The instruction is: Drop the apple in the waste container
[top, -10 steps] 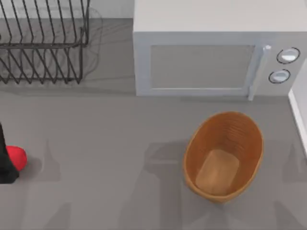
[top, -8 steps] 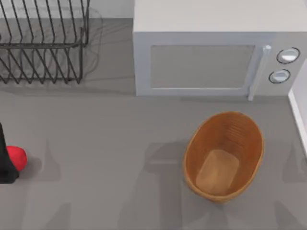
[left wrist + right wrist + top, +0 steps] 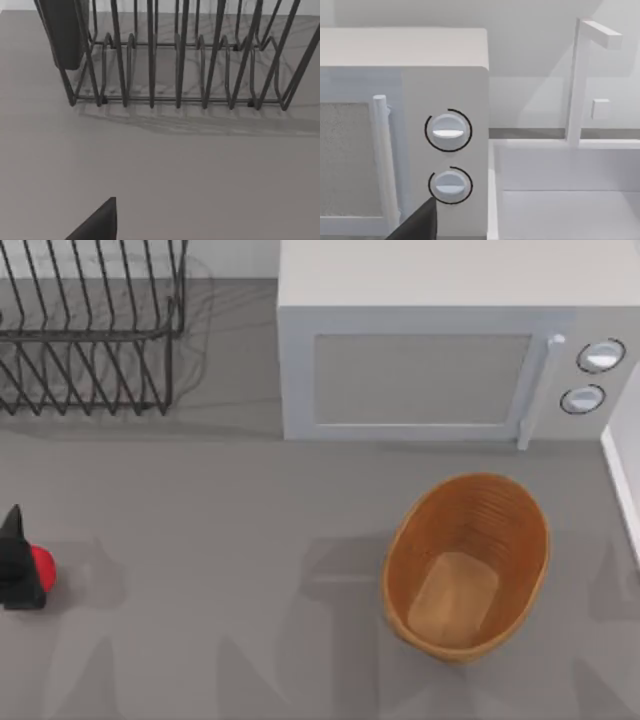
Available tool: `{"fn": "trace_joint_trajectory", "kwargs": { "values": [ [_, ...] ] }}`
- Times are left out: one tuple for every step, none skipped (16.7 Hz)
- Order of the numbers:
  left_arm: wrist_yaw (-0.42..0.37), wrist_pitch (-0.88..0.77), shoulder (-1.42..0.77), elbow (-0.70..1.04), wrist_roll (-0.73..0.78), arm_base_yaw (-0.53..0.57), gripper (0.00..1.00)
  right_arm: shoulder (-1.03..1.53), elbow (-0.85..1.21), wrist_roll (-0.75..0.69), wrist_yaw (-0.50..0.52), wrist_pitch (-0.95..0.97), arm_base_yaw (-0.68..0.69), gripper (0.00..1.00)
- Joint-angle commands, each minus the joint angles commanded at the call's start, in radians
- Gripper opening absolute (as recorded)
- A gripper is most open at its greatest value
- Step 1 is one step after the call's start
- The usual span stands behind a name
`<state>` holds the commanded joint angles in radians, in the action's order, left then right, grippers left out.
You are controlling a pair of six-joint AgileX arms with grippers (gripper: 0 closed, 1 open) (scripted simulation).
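The apple [image 3: 42, 567] is seen at the far left edge of the top view, on the grey bench [image 3: 220, 540], partly covered by the left gripper [image 3: 18, 565]. Whether its fingers are clenched on it cannot be told. The basket [image 3: 467, 565] is set lower right, well apart.

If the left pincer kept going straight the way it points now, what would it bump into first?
Probably the black wire rack. The left wrist view looks across bare table straight at it, nothing between. How far off it stands is hard to judge.
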<state>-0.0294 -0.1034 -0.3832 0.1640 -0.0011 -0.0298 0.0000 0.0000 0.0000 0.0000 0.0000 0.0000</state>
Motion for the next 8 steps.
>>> {"fn": "trace_joint_trajectory", "kwargs": {
  "values": [
    [-0.006,-0.020,-0.085,0.030,-0.001,-0.006,1.00,0.000,0.000,0.000,0.000,0.000,0.000,1.00],
    [-0.012,-0.041,-0.174,0.060,-0.002,-0.011,1.00,0.000,0.000,0.000,0.000,0.000,0.000,1.00],
    [-0.018,-0.062,-0.260,0.090,-0.002,-0.016,1.00,0.000,0.000,0.000,0.000,0.000,0.000,1.00],
    [-0.024,-0.083,-0.342,0.119,-0.003,-0.021,1.00,0.000,0.000,0.000,0.000,0.000,0.000,1.00],
    [-0.030,-0.102,-0.418,0.146,-0.004,-0.026,1.00,0.000,0.000,0.000,0.000,0.000,0.000,1.00],
    [-0.036,-0.120,-0.488,0.173,-0.004,-0.030,1.00,0.000,0.000,0.000,0.000,0.000,0.000,1.00],
    [-0.041,-0.137,-0.550,0.197,-0.005,-0.034,1.00,0.000,0.000,0.000,0.000,0.000,0.000,1.00],
    [-0.046,-0.152,-0.606,0.220,-0.005,-0.037,1.00,0.000,0.000,0.000,0.000,0.000,0.000,1.00]
  ]
}}
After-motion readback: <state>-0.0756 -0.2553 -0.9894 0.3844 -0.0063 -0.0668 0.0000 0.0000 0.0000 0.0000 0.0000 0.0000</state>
